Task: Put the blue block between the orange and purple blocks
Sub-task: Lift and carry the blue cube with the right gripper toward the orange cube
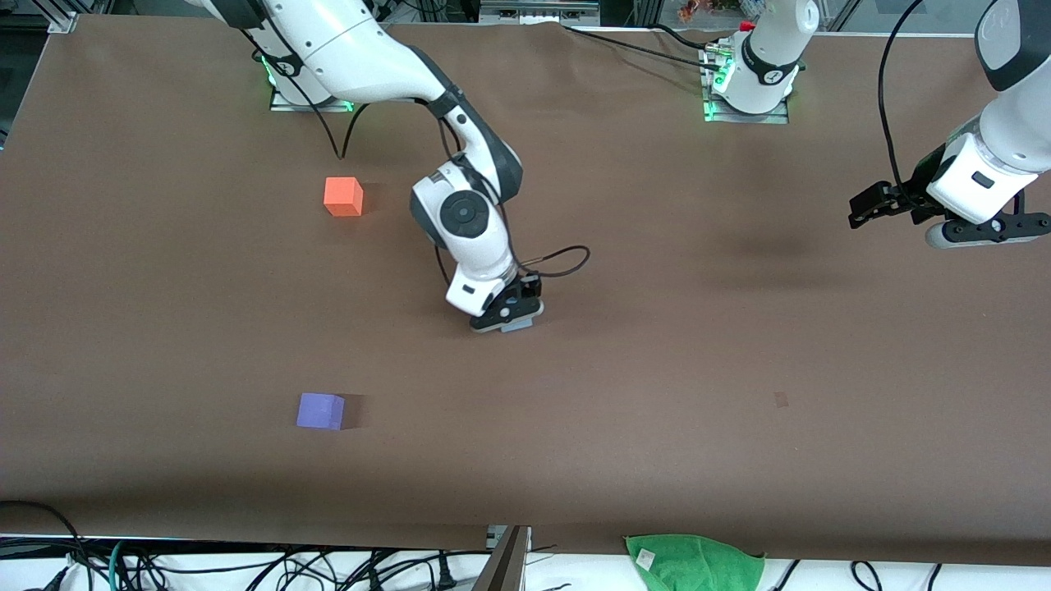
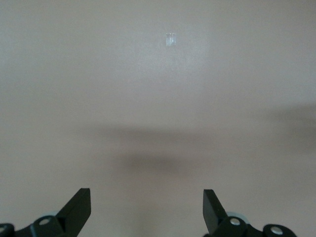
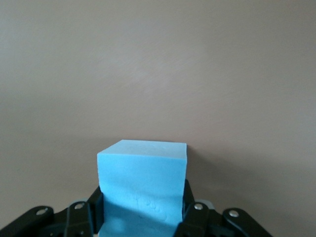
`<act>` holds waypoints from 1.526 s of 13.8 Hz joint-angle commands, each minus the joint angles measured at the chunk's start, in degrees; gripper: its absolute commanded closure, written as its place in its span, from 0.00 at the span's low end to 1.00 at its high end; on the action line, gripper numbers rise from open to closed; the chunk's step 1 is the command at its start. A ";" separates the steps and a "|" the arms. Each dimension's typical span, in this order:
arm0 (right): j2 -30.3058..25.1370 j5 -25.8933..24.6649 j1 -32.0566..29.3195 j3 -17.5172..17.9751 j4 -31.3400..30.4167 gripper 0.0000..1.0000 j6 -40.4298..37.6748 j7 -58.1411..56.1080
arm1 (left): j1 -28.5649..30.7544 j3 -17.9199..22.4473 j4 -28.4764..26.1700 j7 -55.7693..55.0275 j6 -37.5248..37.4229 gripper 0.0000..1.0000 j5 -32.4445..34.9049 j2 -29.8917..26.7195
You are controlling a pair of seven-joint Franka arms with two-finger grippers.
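Brown paper covers the table (image 1: pixel 657 369). Down near its middle, the right gripper (image 1: pixel 511 318) pinches the blue block (image 3: pixel 143 190) between its fingers, the cube held just above the surface. From that gripper, the orange block (image 1: pixel 343 197) lies toward the bases and the purple block (image 1: pixel 320 411) nearer the front camera, both toward the right arm's end. Waiting, the left gripper (image 2: pixel 147 210) hangs spread over bare table at its own end.
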 commanded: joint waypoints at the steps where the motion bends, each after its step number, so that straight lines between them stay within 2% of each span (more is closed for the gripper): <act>1: -4.67 0.48 -4.95 0.53 -0.45 0.69 -8.17 -3.68 | 0.72 -0.34 0.49 1.63 -0.35 0.00 -0.27 0.07; 4: -9.06 0.66 -12.67 0.35 -0.71 0.69 -20.82 -13.68 | 0.72 -0.34 0.49 1.63 -0.43 0.00 -0.27 -0.02; 6: -11.35 0.66 -17.77 0.35 -0.98 0.69 -27.77 -16.43 | 0.72 -0.34 0.49 1.63 -0.61 0.00 -0.18 -0.02; 7: -12.40 0.48 -18.84 -0.52 -1.41 0.69 -30.07 -16.27 | 0.72 -0.34 0.57 1.63 -0.52 0.00 -0.27 -0.02; 8: -13.63 0.48 -18.94 -2.88 -2.90 0.69 -30.61 -16.09 | 0.72 -0.34 0.57 1.71 -0.52 0.00 -0.18 -0.02; 12: -17.77 0.57 -18.94 -6.94 -11.76 0.69 -28.17 -15.82 | 0.72 -0.25 0.49 2.42 -0.52 0.00 -0.18 0.07; 18: -22.69 0.66 -18.85 -7.38 -27.68 0.70 -13.33 -15.04 | 0.72 -0.34 0.49 2.68 -0.52 0.00 -0.18 0.07; 21: -22.79 0.74 -18.85 -7.29 -30.68 0.69 -9.01 -14.34 | 0.81 -0.25 0.40 2.68 -0.52 0.00 -0.27 0.07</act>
